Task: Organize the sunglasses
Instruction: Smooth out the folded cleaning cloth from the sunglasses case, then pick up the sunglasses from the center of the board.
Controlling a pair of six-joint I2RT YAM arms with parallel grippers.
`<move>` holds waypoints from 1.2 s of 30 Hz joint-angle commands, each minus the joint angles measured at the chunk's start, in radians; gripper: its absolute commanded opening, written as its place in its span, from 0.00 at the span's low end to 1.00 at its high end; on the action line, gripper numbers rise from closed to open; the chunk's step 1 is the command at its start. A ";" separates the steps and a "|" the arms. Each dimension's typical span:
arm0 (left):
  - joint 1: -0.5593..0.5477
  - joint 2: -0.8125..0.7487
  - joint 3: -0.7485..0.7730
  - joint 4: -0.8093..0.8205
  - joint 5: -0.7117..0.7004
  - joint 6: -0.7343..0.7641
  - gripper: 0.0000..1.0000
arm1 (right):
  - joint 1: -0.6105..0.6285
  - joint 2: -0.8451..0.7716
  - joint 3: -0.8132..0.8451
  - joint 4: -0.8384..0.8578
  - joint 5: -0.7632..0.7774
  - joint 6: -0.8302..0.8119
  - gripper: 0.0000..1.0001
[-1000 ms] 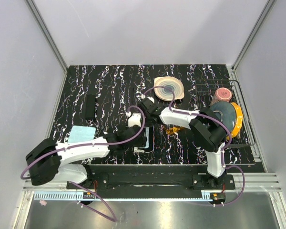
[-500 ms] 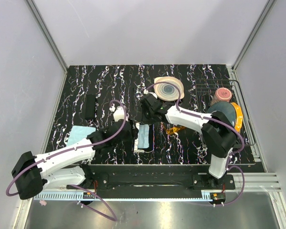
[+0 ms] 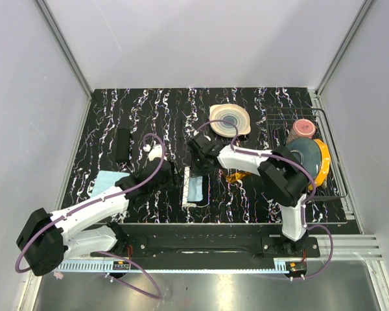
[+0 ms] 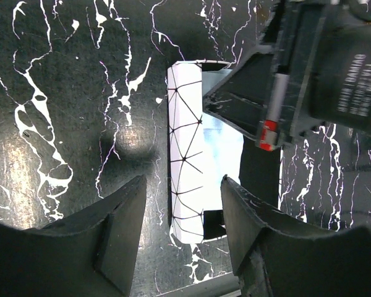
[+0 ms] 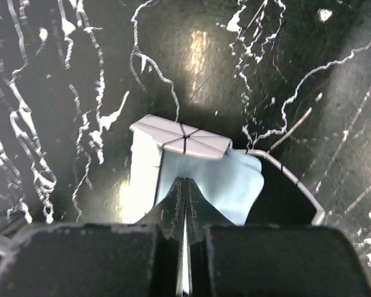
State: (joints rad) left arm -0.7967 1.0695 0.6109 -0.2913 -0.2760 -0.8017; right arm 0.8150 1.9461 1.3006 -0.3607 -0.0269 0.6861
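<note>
Noticed the left gripper [image 4: 182, 185] swung back leftward since a second ago, uncovering the white box [image 4: 184, 136]. Hovers over the box's near end now, jaws spread, gripping nothing. Got the right gripper [image 5: 184, 204] clamped fully shut at the box's far end, tips on the light blue cloth [image 5: 219, 185] inside. Can't tell if actually pinching it. Spotted the sunglasses [image 3: 235, 176] lying on the table [image 3: 149, 110] just right of the box, partly under the right forearm, untouched. Further back: black case [image 3: 122, 144], plate [image 3: 230, 120].
</note>
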 commanded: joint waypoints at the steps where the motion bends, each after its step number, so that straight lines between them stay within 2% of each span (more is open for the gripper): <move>1: 0.013 0.000 -0.005 0.044 0.040 0.007 0.56 | -0.010 0.057 0.068 0.025 0.011 -0.011 0.00; 8: 0.025 -0.003 -0.008 0.040 0.043 0.010 0.56 | -0.007 0.071 0.040 0.085 0.088 -0.014 0.00; 12: 0.030 -0.002 0.003 0.034 0.037 0.018 0.56 | -0.008 -0.012 0.020 0.088 0.090 -0.036 0.00; 14: 0.033 -0.002 0.013 0.034 0.034 0.027 0.57 | -0.008 -0.076 0.019 0.080 0.091 -0.046 0.04; 21: 0.059 -0.003 0.061 0.041 0.015 0.064 0.69 | -0.036 -0.248 0.086 -0.059 0.157 -0.091 0.35; 24: 0.076 -0.008 0.084 0.046 0.003 0.093 0.74 | -0.100 -0.285 0.118 -0.167 0.220 -0.138 0.44; 27: 0.094 -0.008 0.116 0.046 -0.006 0.122 0.82 | -0.189 -0.257 0.163 -0.308 0.320 -0.213 0.63; 28: 0.100 -0.008 0.124 0.046 -0.008 0.133 0.87 | -0.206 -0.240 0.170 -0.354 0.406 -0.233 0.73; 29: 0.106 -0.006 0.130 0.044 -0.012 0.139 0.89 | -0.220 -0.234 0.166 -0.362 0.433 -0.297 0.77; 32: 0.117 -0.009 0.156 0.044 -0.014 0.157 0.98 | -0.293 -0.194 0.169 -0.369 0.455 -0.397 0.85; 36: 0.126 0.000 0.170 0.044 0.006 0.174 0.99 | -0.370 -0.104 0.204 -0.395 0.395 -0.488 0.88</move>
State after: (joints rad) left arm -0.6807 1.0695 0.7280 -0.2852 -0.2626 -0.6701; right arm 0.4881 1.7641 1.4563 -0.6716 0.3492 0.3500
